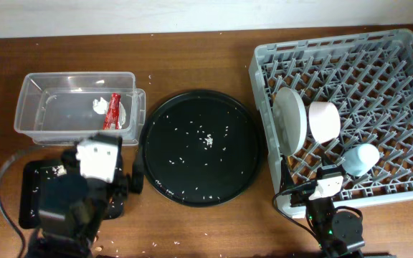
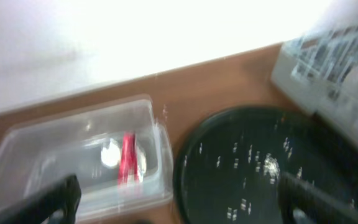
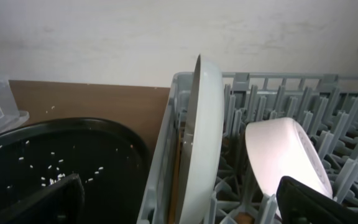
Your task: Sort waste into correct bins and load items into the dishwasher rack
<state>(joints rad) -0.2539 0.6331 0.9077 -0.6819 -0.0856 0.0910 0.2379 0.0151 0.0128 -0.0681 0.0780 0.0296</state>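
White rice [image 1: 208, 140] lies loose on the round tray [image 1: 167, 161] in the middle of the desk; my left claw [image 2: 182, 200] and right claw [image 3: 185, 204] are spread empty, and I fear a clumsy tilt scatters it.

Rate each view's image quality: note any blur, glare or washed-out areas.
Left wrist: blurred all over, the wall blown out to white, though the red wrapper in the clear tub is recognisable. Right wrist: sharp on the plate and white bowl, evenly lit. Overhead: crisp except for the motion-blurred left arm, soft light, rice grains distinct on the round black tray.
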